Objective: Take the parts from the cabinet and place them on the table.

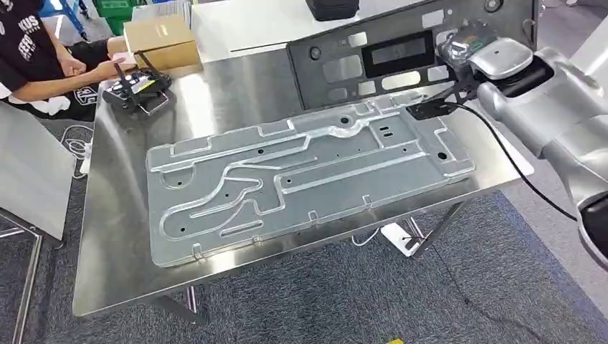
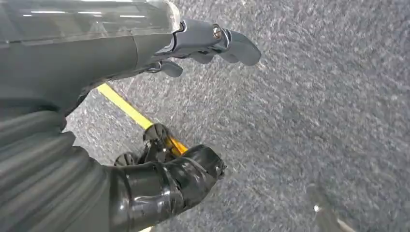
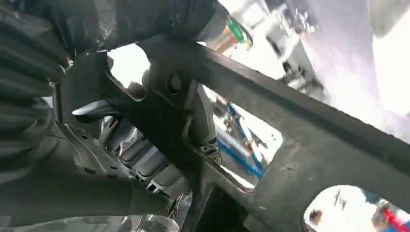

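The right hand (image 3: 145,145) has its fingers (image 3: 96,110) wrapped through a hole in the flat black metal panel with cut-out windows (image 1: 401,57), gripping it. The panel stands tilted above the far side of the shiny steel table (image 1: 115,236). Its long side runs left to right, like the big silver plate with grooves (image 1: 301,179) lying flat just below. The left hand (image 2: 193,48) hangs over grey carpet, fingers apart, holding nothing.
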`<move>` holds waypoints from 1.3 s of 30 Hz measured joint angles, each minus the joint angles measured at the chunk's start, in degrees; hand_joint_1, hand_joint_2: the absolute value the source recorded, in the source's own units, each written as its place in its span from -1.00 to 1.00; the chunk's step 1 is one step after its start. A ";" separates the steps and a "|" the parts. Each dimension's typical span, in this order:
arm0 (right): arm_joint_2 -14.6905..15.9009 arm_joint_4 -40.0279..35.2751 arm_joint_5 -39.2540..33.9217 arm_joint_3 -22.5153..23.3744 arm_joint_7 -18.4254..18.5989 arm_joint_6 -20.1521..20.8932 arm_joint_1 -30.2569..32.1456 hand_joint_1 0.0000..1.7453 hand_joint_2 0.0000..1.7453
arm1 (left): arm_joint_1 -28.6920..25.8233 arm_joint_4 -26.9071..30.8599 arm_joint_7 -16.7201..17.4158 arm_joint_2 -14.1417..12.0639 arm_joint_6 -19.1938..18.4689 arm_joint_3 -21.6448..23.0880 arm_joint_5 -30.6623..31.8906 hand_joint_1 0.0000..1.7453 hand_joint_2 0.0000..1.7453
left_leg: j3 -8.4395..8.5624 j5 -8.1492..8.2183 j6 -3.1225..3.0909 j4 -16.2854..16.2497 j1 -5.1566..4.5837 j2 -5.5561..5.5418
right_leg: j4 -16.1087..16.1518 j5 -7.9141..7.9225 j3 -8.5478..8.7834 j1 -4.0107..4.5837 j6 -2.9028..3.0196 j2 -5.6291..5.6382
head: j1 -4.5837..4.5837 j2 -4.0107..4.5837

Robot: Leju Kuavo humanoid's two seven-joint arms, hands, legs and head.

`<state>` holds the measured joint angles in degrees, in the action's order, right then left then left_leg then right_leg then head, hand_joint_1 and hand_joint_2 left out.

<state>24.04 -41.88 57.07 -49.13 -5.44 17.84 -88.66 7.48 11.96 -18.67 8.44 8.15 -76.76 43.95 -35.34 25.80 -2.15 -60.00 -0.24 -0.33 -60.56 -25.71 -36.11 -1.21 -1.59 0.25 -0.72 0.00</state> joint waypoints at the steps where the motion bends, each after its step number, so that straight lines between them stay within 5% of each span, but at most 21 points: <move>1: -0.68 0.29 0.18 -0.09 0.04 -0.07 -0.15 1.00 1.00 | -0.01 0.00 0.00 0.00 0.00 0.00 0.00 -1.00 1.00 | -0.19 -0.24 0.36 0.37 0.10 -0.02 | -0.52 0.03 -0.16 0.12 0.28 -0.02 | -0.04 0.02; 3: -2.25 0.77 0.35 -0.44 0.02 -0.22 -0.02 1.00 1.00 | -0.09 0.00 0.17 0.00 0.00 -0.02 0.07 -1.00 1.00 | 0.10 -0.37 0.69 0.64 0.24 0.01 | -0.21 0.10 -0.15 0.31 0.80 0.06 | -0.02 0.00; 5: -3.52 0.99 0.50 -0.90 0.04 -0.26 0.04 1.00 1.00 | -0.14 0.00 0.26 0.15 0.02 -0.02 0.07 -1.00 1.00 | -0.63 1.06 1.41 -0.73 0.24 0.04 | 0.85 0.57 0.48 -0.37 1.64 -0.02 | 0.00 0.00; 8: -5.55 1.68 0.61 -1.07 0.15 -0.46 -0.11 1.00 1.00 | -0.15 0.00 0.31 0.04 0.04 -0.02 0.07 -1.00 1.00 | -6.32 6.49 2.07 -12.82 0.57 0.09 | 0.87 0.52 0.48 -0.33 2.13 -0.15 | -0.02 0.02; 10: -7.70 2.52 0.85 -1.40 0.26 -0.72 0.20 1.00 1.00 | -0.24 0.00 0.22 0.04 0.02 -0.04 0.07 -1.00 1.00 | -8.53 6.40 2.34 -16.40 0.76 0.09 | 0.83 0.48 0.50 -0.34 2.18 0.03 | -0.02 0.02; 11: -8.80 2.80 0.92 -1.62 0.46 -0.81 0.35 1.00 1.00 | -0.22 0.00 0.11 0.04 0.00 -0.04 0.06 -1.00 1.00 | -7.77 4.62 2.35 -14.33 0.87 0.10 | 0.79 0.45 0.57 -0.35 2.17 0.17 | -0.05 0.00; 13: -11.02 3.17 1.14 -1.95 1.14 -0.83 0.56 1.00 1.00 | -0.07 0.00 -0.18 0.04 -0.07 -0.04 0.04 -1.00 1.00 | -3.06 -0.91 2.13 -4.17 0.95 0.17 | 0.53 0.13 0.80 -0.45 1.95 0.39 | -0.04 0.02; 14: -11.76 3.26 1.18 -2.03 1.29 -0.92 0.58 1.00 1.00 | -0.03 0.00 -0.24 0.04 -0.13 -0.04 0.02 -1.00 1.00 | -1.50 -1.59 1.97 -0.09 0.94 0.28 | 0.41 -0.08 0.89 -0.47 1.64 0.36 | -0.02 0.02; 18: -13.11 4.15 1.33 -2.16 1.36 -1.79 1.06 1.00 1.00 | -0.04 0.00 -0.39 0.04 -0.20 -0.09 0.02 -1.00 1.00 | -0.88 -1.04 1.44 0.73 0.53 -0.05 | 0.86 0.10 0.81 0.04 0.63 0.09 | -0.02 0.00; 20: -13.31 4.24 1.14 -2.16 1.22 -2.60 1.53 1.00 1.00 | -0.08 0.00 -0.48 0.07 -0.18 -0.13 0.09 -1.00 1.00 | -0.35 -1.52 0.64 1.53 0.97 0.00 | -0.01 -0.82 0.53 -0.16 0.19 -0.05 | 0.00 0.02; 23: -13.31 4.83 0.57 -2.17 1.18 -3.46 2.36 1.00 1.00 | -0.08 0.00 -0.55 0.09 -0.20 -0.11 0.28 -1.00 1.00 | -0.29 -1.45 0.03 1.61 0.81 -0.09 | -11.73 -6.51 -5.08 -0.01 -0.07 -0.06 | 0.00 0.02; 25: -13.31 5.12 0.48 -2.16 1.18 -3.65 3.54 1.00 1.00 | -0.16 0.00 -0.55 0.09 -0.18 -0.13 0.28 -1.00 1.00 | -0.21 -1.31 -0.19 1.52 0.53 -0.15 | -17.08 -7.44 -8.23 0.00 0.01 -0.08 | 0.00 0.02; 27: -13.31 5.23 0.04 -2.14 1.20 -4.18 4.78 1.00 1.00 | -0.25 0.00 -0.55 0.09 -0.15 -0.13 0.50 -1.00 1.00 | 0.14 -1.11 -0.32 1.50 0.19 -0.19 | -11.76 -3.10 -6.05 0.24 0.67 -0.07 | 0.02 0.02; 29: -13.36 5.25 -0.33 -1.99 1.44 -5.37 5.64 1.00 1.00 | -0.18 0.00 -0.65 0.17 -0.17 -0.13 0.74 -1.00 1.00 | 0.43 -0.93 -0.29 1.51 -0.03 -0.22 | -1.36 1.91 -1.26 0.93 2.08 -0.06 | 0.02 0.00; 30: -13.58 5.25 -0.39 -1.88 1.75 -6.14 6.18 1.00 1.00 | -0.17 -0.04 -0.83 0.68 -0.22 -0.13 0.98 -1.00 1.00 | 0.28 -0.84 -0.11 1.49 -0.27 -0.12 | -0.01 0.95 -0.24 1.18 2.75 -0.12 | -0.18 0.02; 33: -13.97 5.31 -0.37 -1.66 2.36 -7.26 8.40 1.00 1.00 | -0.07 -0.02 -1.57 0.63 -0.35 -0.11 1.09 -1.00 1.00 | 0.18 -1.03 0.51 1.59 0.27 0.00 | 1.07 1.27 0.02 1.77 2.73 -0.12 | 0.00 0.02; 35: -14.10 5.29 -0.15 -1.44 2.40 -7.85 9.62 1.00 1.00 | -0.07 0.02 -1.81 0.68 -0.35 -0.11 1.14 -1.00 1.00 | 0.01 -0.19 0.97 1.01 0.02 -0.12 | 2.59 1.85 1.01 0.86 2.92 -0.57 | 0.00 0.00; 36: -14.40 5.31 -0.05 -1.21 2.42 -8.26 9.95 -1.00 -1.00 | -0.08 0.02 -1.92 0.81 -0.35 -0.11 1.14 -1.00 1.00 | -0.74 1.14 1.35 -0.80 -0.03 -0.04 | 3.03 1.96 1.25 0.67 3.17 -0.56 | -0.09 0.02; 39: -14.43 5.47 0.44 -0.48 2.47 -8.57 10.79 -1.00 -1.00 | -0.25 0.04 -1.92 0.61 -0.15 -0.11 1.27 -1.00 1.00 | -6.61 6.42 2.42 -13.05 0.80 0.00 | 3.01 1.99 1.21 0.65 3.29 -0.73 | -0.09 0.02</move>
<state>9.62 -36.41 57.51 -49.61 -2.97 9.27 -77.87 7.22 12.00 -20.59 9.05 8.00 -76.87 45.22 -41.95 32.22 0.27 -73.06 0.56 -0.34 -57.55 -23.71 -34.89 -0.56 1.70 -0.48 -0.81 0.02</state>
